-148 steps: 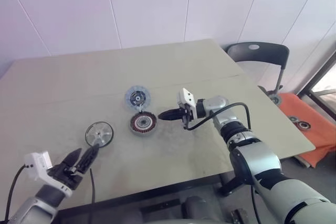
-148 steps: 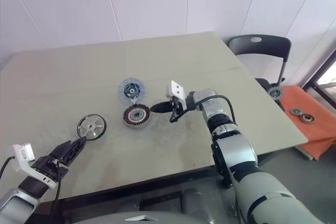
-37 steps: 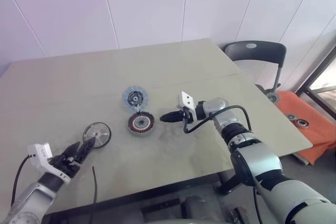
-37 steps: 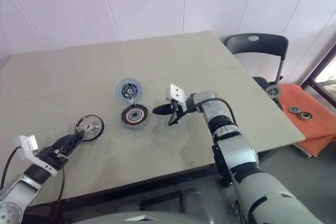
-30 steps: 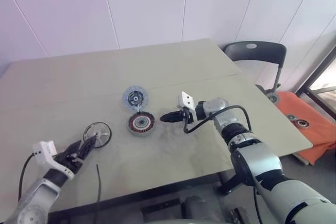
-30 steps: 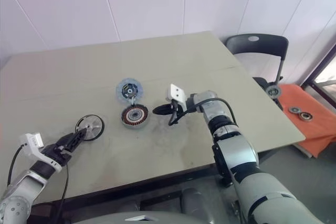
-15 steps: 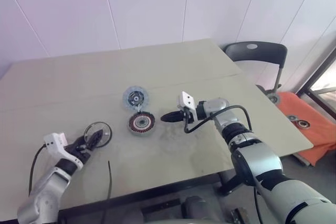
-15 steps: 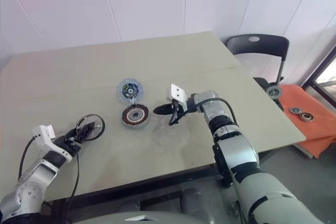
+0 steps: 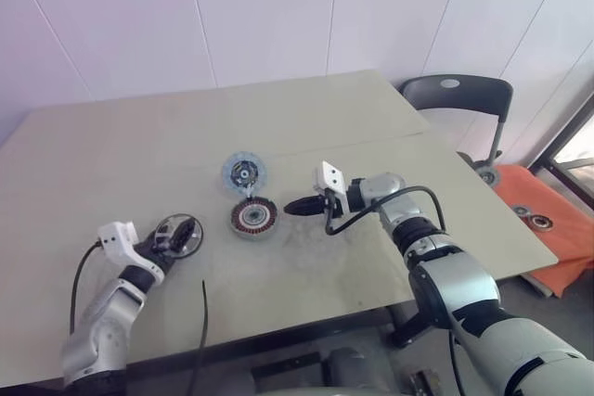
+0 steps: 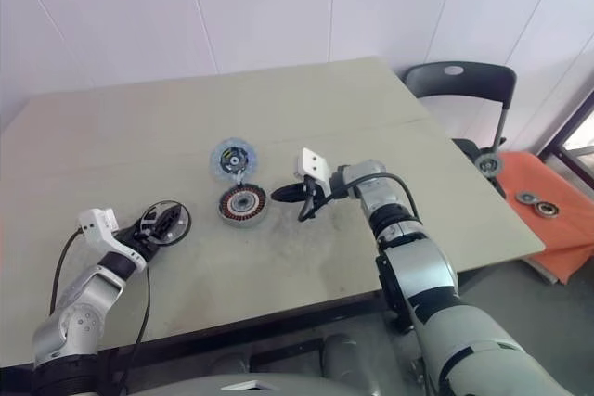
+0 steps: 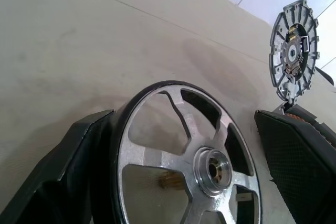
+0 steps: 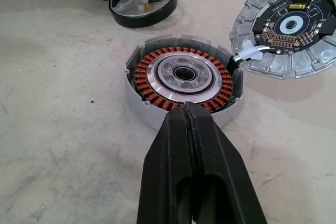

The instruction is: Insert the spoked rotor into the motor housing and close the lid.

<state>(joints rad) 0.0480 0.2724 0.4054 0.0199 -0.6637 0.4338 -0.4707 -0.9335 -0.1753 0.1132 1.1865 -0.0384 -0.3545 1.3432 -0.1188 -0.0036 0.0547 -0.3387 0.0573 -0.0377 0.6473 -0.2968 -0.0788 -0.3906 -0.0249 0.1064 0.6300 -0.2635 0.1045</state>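
Note:
The spoked rotor [image 9: 183, 235], a dark-rimmed wheel with silver spokes [image 11: 210, 169], lies flat on the table at the left. My left gripper [image 9: 173, 232] is open, one black finger [image 11: 68, 171] by the rim and the other [image 11: 299, 156] apart from it, so the rotor sits between them. The motor housing [image 9: 252, 217] with its copper windings [image 12: 184, 74] stands mid-table. Just behind it the lid [image 9: 243, 174] lies inner side up, joined to the housing by a short wire. My right gripper [image 9: 290, 207] is shut, its tips [image 12: 184, 107] at the housing's side wall, holding nothing.
A black chair [image 9: 455, 99] stands past the table's far right corner. An orange mat [image 9: 548, 229] with small parts lies on the floor to the right. A black cable [image 9: 202, 322] sticks up to the right of my left wrist, over the table's front edge.
My left arm has reached forward and to the right, so its open fingers now flank the rotor instead of stopping short of it. The right gripper, housing and lid have not moved.

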